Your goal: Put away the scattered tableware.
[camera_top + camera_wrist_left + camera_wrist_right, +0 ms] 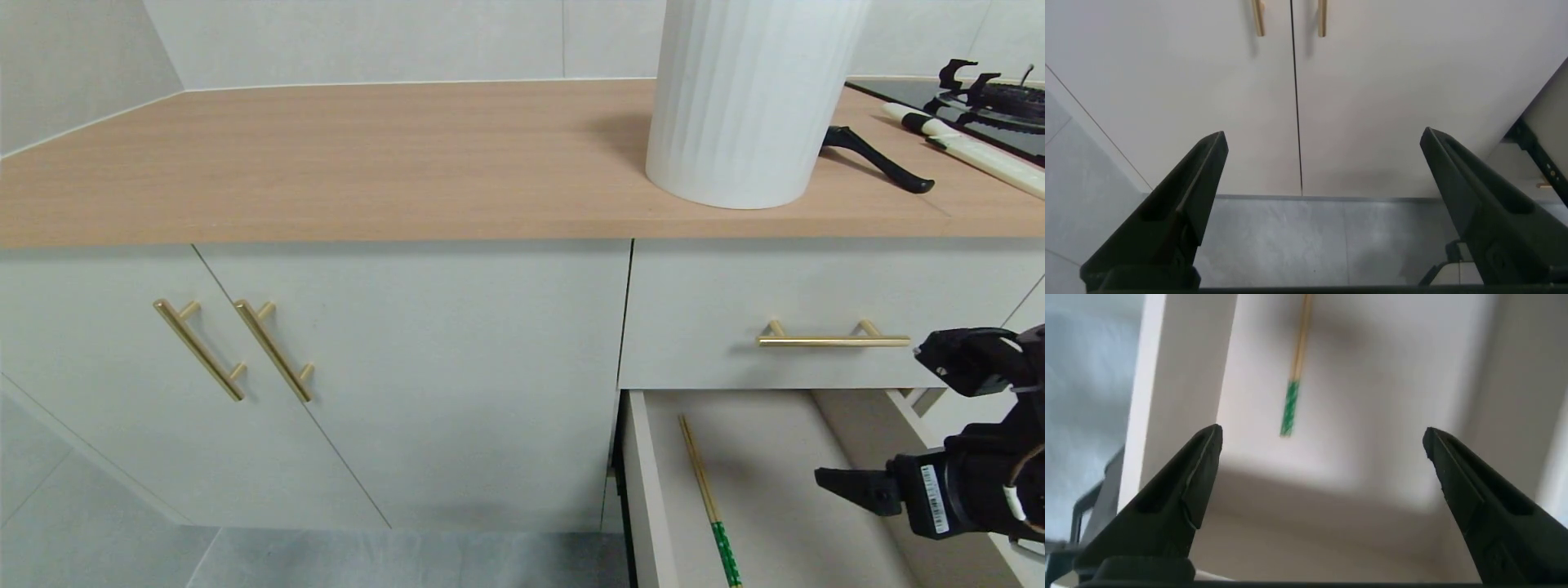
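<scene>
A pair of bamboo chopsticks with green ends lies inside the open lower drawer, along its left side. My right gripper hovers open over the drawer's right part, holding nothing. The right wrist view looks down between the fingers of the right gripper at the chopsticks on the drawer floor. On the counter lie a black-handled utensil and a cream-handled knife. My left gripper stands open and empty, low in front of the cabinet doors.
A tall white ribbed container stands on the wooden countertop, hiding part of the black-handled utensil. A stove burner sits at the far right. The shut upper drawer has a gold handle. Two gold handles mark the left cabinet doors.
</scene>
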